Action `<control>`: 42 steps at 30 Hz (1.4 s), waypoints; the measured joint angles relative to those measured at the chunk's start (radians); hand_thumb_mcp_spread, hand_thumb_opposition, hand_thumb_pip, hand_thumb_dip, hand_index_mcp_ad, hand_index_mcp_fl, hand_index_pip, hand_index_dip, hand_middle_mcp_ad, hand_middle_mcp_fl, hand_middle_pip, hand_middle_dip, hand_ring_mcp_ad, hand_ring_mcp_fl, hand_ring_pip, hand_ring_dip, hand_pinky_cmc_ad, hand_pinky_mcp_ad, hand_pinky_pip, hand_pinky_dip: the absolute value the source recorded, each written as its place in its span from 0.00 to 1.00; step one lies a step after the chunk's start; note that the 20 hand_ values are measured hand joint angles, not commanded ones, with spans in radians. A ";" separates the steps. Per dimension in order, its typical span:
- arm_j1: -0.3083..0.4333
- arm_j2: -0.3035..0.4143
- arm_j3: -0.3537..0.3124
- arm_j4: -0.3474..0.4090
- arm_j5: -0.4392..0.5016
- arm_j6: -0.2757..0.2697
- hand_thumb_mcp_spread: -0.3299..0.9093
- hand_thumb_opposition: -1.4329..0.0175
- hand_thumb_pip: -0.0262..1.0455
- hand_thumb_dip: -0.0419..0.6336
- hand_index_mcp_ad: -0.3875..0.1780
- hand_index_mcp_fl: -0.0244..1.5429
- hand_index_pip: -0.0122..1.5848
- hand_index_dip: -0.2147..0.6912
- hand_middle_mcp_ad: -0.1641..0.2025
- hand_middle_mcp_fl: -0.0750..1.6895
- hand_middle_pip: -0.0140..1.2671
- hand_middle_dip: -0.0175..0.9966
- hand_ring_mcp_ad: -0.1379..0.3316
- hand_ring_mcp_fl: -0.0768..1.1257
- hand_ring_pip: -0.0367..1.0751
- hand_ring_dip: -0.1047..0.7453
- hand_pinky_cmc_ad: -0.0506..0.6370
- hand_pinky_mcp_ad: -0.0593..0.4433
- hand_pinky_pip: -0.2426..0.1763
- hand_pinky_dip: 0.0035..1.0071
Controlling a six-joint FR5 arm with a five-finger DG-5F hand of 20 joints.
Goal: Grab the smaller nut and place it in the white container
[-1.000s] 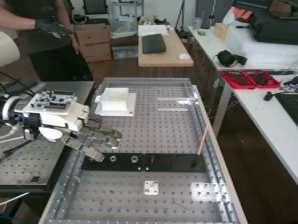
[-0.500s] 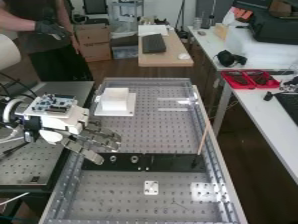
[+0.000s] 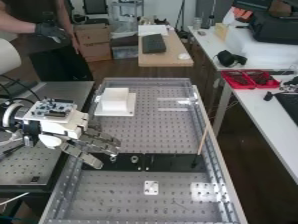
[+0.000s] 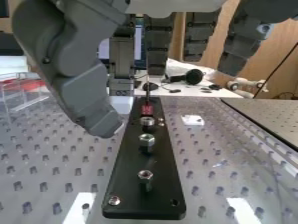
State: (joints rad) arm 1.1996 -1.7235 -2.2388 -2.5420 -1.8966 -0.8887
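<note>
The hand [image 3: 90,145] hangs at the left end of the black bar [image 3: 173,162] in the high view, fingers loosely extended and holding nothing. Its fingertips are beside the spot where the smaller nut stands. In the wrist view the thumb and fingers of the hand [image 4: 80,75] are spread above and beside the bar, apart from the parts. The smaller nut [image 4: 145,175] stands nearest the camera there, then the larger nut [image 4: 146,140] and the bearing [image 4: 147,121]. Right of the fingertips in the high view are the larger nut [image 3: 113,158] and bearing [image 3: 134,159]. The white container [image 3: 115,100] stands farther up the bench.
A thin wooden stick [image 3: 203,137] rises from the bar's right end. A small white plate [image 3: 151,188] lies on the perforated bench below the bar. Raised rails edge the bench. A red tray [image 3: 249,79] sits on the side table.
In the high view the hand has shifted slightly downward, bringing its fingertips lower over the left end of the bar. The fingers remain extended.
</note>
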 joint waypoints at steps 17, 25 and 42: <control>-0.022 -0.048 -0.036 0.122 -0.026 -0.038 0.62 0.40 0.71 0.49 0.48 0.01 0.92 0.62 0.56 0.11 0.12 0.25 0.59 0.06 0.12 0.23 0.58 0.67 0.47 0.18; -0.054 -0.086 -0.049 0.201 -0.073 -0.050 0.63 0.40 0.71 0.49 0.48 0.01 0.94 0.62 0.55 0.11 0.12 0.25 0.57 0.06 0.12 0.23 0.58 0.67 0.49 0.17; -0.100 -0.165 -0.032 0.267 -0.135 -0.041 0.63 0.40 0.71 0.49 0.48 0.01 0.97 0.58 0.54 0.09 0.12 0.25 0.58 0.06 0.12 0.23 0.53 0.52 0.50 0.18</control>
State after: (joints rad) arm 1.0993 -1.8881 -2.2705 -2.2754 -2.0321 -0.9297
